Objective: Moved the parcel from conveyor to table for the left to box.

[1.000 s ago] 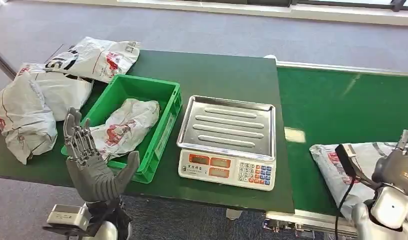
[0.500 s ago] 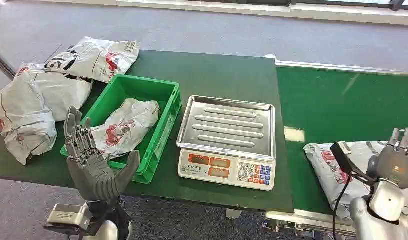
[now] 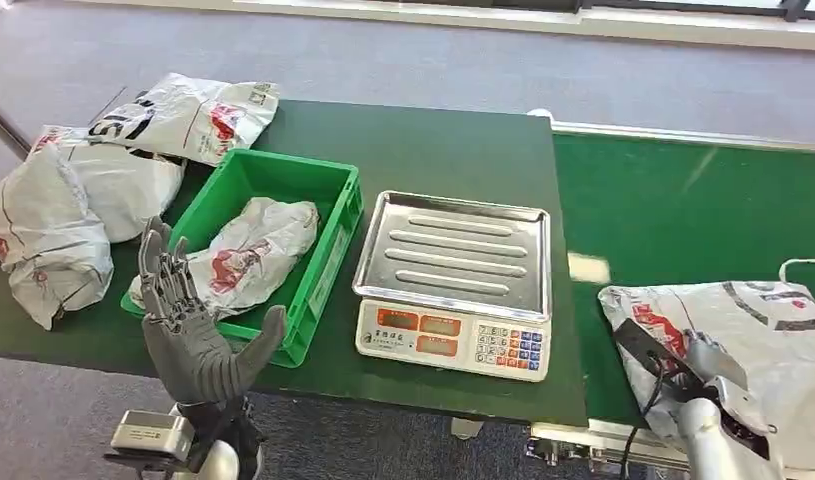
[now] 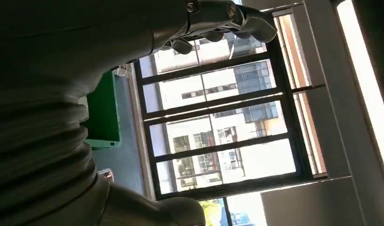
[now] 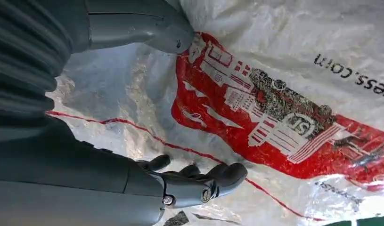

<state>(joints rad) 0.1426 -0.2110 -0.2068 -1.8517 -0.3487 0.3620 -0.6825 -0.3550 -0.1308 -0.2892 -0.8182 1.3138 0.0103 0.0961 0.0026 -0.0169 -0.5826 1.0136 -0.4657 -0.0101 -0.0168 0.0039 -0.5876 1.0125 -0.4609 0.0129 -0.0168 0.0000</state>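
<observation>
Looking down from the head camera, you have the scale [image 3: 453, 285] as your landmark: a steel weighing tray over a keypad, sitting on the dark green table [image 3: 433, 140]. Off to the scale's right, on the green conveyor [image 3: 683, 200], lies the parcel [image 3: 743, 330], a white crinkled mailer bag with red print, near the conveyor's front edge. Your right hand [image 3: 705, 362] is down on that parcel at its near left part. In the right wrist view the right hand [image 5: 133, 113] has its thumb laid on the bag just by the red graphic and its darker fingers [image 5: 213, 181] held out nearly straight over the plastic lower down, with the parcel [image 5: 284, 84] spread between them. The fingers are still open and have not clamped the bag.

Just left of the scale stands the green box [image 3: 328, 195], an open plastic crate with one bagged parcel [image 3: 248, 250] already lying inside. Your left hand [image 3: 198, 335] is raised in front of the box's near left corner, palm up, fingers apart and thumb out to the side, holding nothing. In the left wrist view the left hand [image 4: 133, 42] appears against tall windows [image 4: 218, 117].

Farther left of the scale, beyond the box, several more white bagged parcels [image 3: 93, 180] are heaped on the table.
</observation>
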